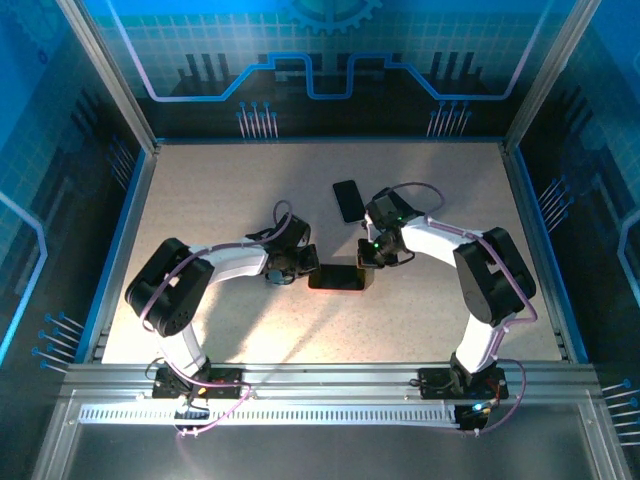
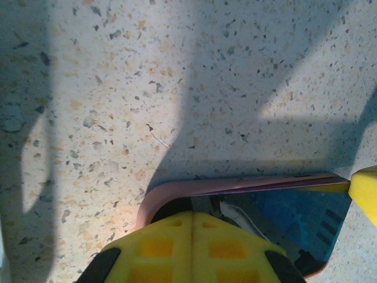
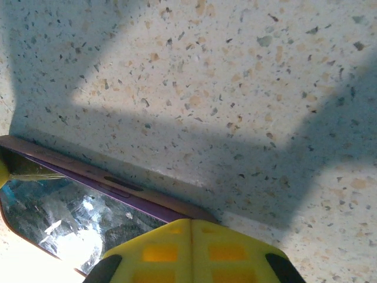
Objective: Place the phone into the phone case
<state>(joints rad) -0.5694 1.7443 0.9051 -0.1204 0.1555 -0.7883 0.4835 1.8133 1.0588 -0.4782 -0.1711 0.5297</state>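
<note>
The phone [image 1: 337, 277] lies flat mid-table, its glossy dark screen [image 2: 294, 212] up, sitting within the pink case rim [image 2: 235, 186]. My left gripper [image 1: 303, 268] is shut, and its yellow fingertips [image 2: 192, 215] rest over the phone's left corner. My right gripper [image 1: 368, 262] is also shut, its joined tips [image 3: 191, 223] on the phone's right end. The right wrist view shows the purple phone edge [image 3: 135, 197] lying inside the pink case wall [image 3: 88, 168]. Whether the phone is fully seated I cannot tell.
A second dark flat rectangle [image 1: 348, 200] lies behind the phone, just left of the right arm's wrist. The speckled tabletop [image 1: 220, 190] is bordered by metal frame posts and blue walls. A rail [image 1: 320, 385] runs along the near edge.
</note>
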